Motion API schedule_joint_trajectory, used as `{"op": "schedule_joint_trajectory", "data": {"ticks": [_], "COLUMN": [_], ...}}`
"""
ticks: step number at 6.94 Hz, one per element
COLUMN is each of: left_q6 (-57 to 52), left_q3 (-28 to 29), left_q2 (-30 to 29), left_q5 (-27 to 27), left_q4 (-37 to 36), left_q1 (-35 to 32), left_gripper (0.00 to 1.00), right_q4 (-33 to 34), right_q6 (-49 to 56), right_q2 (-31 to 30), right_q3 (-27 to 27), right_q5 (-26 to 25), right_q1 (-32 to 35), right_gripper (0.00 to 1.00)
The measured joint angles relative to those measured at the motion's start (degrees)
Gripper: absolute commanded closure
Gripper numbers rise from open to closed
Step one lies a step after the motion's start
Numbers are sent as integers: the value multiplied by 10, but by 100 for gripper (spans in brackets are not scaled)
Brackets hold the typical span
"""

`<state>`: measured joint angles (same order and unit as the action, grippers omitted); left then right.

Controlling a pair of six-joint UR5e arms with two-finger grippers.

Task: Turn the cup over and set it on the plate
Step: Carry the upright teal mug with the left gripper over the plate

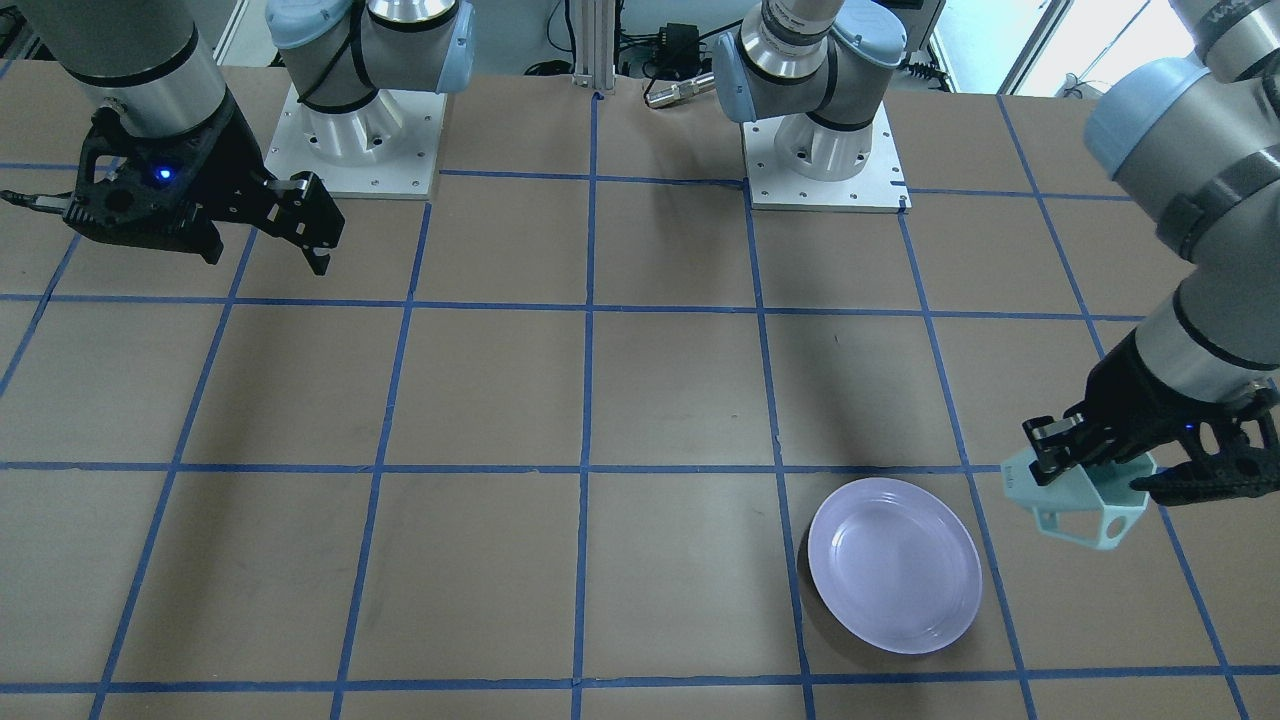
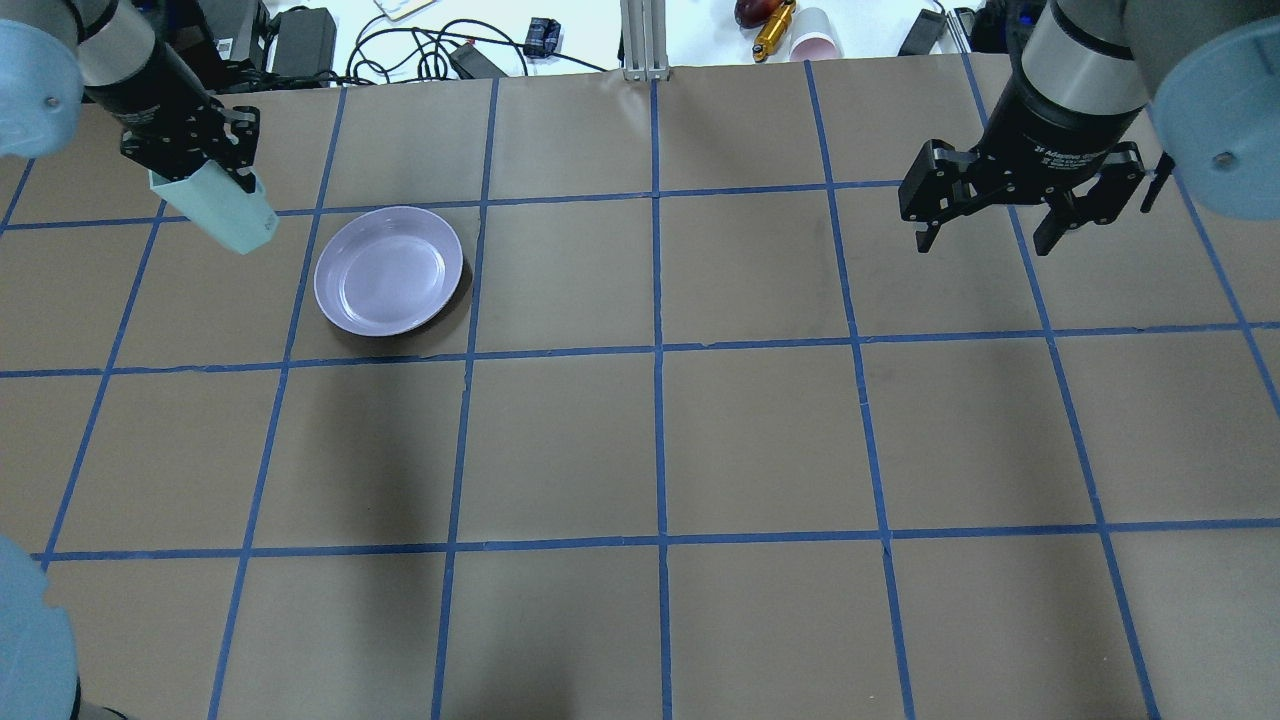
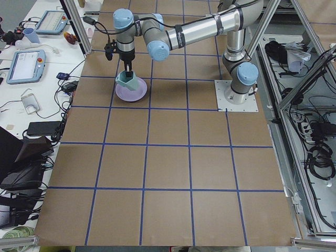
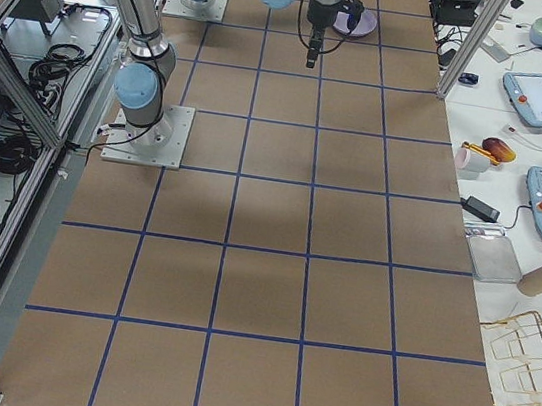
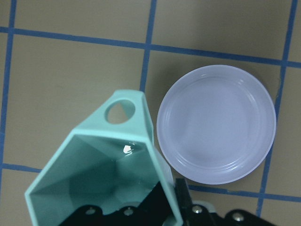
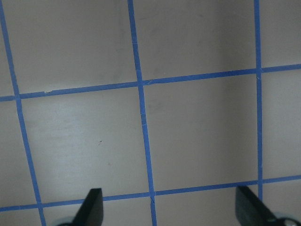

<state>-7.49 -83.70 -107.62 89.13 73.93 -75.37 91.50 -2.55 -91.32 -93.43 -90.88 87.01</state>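
The pale mint-green faceted cup (image 1: 1085, 505) hangs in the air, tilted, in my left gripper (image 1: 1090, 465), which is shut on its wall. It also shows in the overhead view (image 2: 228, 208) and in the left wrist view (image 5: 101, 174), where its open mouth faces the camera. The lavender plate (image 1: 893, 563) lies on the table beside the cup, bare; it also shows in the overhead view (image 2: 389, 270) and the left wrist view (image 5: 216, 124). My right gripper (image 2: 990, 215) is open and empty, high above the table far from both.
The brown table (image 2: 660, 440) is marked with a grid of blue tape. Cables, a pink cup (image 2: 815, 42) and tools lie beyond the far edge. The arm bases (image 1: 825, 150) stand at the robot's side of the table.
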Motion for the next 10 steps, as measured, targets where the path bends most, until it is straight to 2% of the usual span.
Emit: {"op": "schedule_joint_trajectory", "data": {"ticks": [3, 5, 8, 10], "left_q6": [-2, -36, -42, -43], "left_q3": [-40, -53, -97, -115], "left_q2": [-19, -34, -45, -50], "left_q5": [-1, 1, 3, 4], "left_q4": [-79, -97, -181, -205], "left_q1": [-45, -58, -76, -78], "left_gripper": [100, 100, 100, 100], "right_q4": [0, 0, 0, 0], "right_q6": [0, 0, 0, 0], "right_q2": [0, 0, 0, 0], "right_q3": [0, 0, 0, 0], "right_q5": [-1, -1, -1, -1], "right_q1": [0, 0, 0, 0], "right_gripper": [0, 0, 0, 0]}}
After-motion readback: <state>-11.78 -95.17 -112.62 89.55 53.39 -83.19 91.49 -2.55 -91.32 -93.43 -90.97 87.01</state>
